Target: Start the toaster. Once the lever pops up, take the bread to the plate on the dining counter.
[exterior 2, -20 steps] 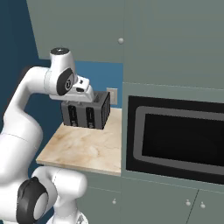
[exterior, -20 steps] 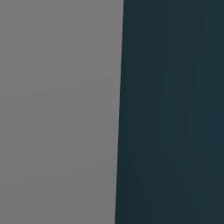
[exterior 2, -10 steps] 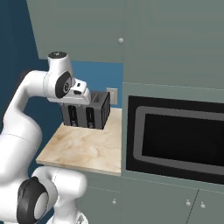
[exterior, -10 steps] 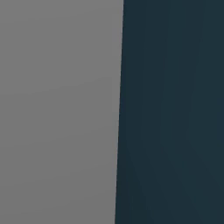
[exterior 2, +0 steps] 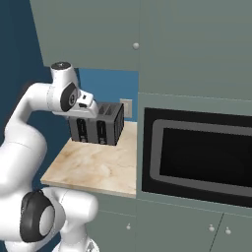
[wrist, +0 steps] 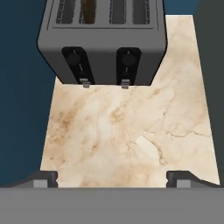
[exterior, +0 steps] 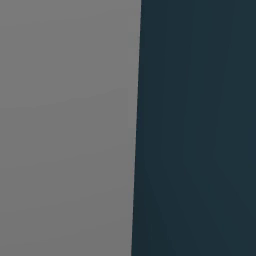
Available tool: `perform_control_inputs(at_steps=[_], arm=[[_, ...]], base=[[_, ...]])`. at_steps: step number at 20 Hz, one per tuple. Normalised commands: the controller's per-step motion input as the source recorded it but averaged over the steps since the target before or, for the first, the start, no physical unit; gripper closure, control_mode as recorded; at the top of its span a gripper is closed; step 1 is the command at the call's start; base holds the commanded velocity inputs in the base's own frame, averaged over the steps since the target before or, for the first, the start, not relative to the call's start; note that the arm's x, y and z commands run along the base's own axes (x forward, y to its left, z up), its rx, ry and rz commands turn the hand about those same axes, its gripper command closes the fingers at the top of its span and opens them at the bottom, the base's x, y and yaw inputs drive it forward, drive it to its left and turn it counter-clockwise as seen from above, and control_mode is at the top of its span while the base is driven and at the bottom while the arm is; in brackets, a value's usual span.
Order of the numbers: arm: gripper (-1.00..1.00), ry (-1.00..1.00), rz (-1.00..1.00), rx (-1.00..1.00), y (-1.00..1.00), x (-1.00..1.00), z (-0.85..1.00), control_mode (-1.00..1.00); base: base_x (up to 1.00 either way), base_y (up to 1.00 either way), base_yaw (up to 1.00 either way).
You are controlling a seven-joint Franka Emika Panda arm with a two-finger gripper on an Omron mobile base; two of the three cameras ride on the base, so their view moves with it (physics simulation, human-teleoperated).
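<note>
Your claw (wrist: 112, 177) hovers empty, spread wide, with the toaster (wrist: 101, 41) at 12 o'clock, its bread (wrist: 88, 10) sunk inside, both levers apparently pressed down.

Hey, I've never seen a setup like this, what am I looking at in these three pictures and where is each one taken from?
This is a computer-rendered kitchen with a white robot arm on a driving base. Two cameras ride on that base. The left one faces flat grey and dark blue surfaces. The right one shows the arm reaching toward a dark toaster on a small marble-look counter, beside a built-in oven. The third camera sits on the hand and looks down at the toaster, with two levers low on its front. A brown slice, probably the bread, sits in one slot. The end effector is open and holds nothing.
</note>
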Motion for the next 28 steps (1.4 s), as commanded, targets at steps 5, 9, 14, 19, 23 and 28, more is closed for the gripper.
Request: perform_control_inputs(at_steps=[5,9,14,19,23,28], arm=[[-1.0,0.0,-0.04,0.0,0.25,0.28,-0.16,-1.0],[-1.0,0.0,-0.05,0.0,0.19,0.28,-0.21,-1.0],[-1.0,0.0,-0.05,0.0,0.18,0.28,-0.19,-1.0],[-1.0,0.0,-0.04,0.0,0.11,0.26,-0.13,-1.0],[-1.0,0.0,-0.03,0.0,0.12,0.26,-0.16,-1.0],[-1.0,0.0,-0.03,0.0,0.12,0.24,-0.14,-1.0]], base=[[0.0,0.0,0.0],[0.0,0.0,0.0],[0.0,0.0,0.0],[0.0,0.0,0.0],[0.0,0.0,0.0],[0.0,0.0,0.0]])
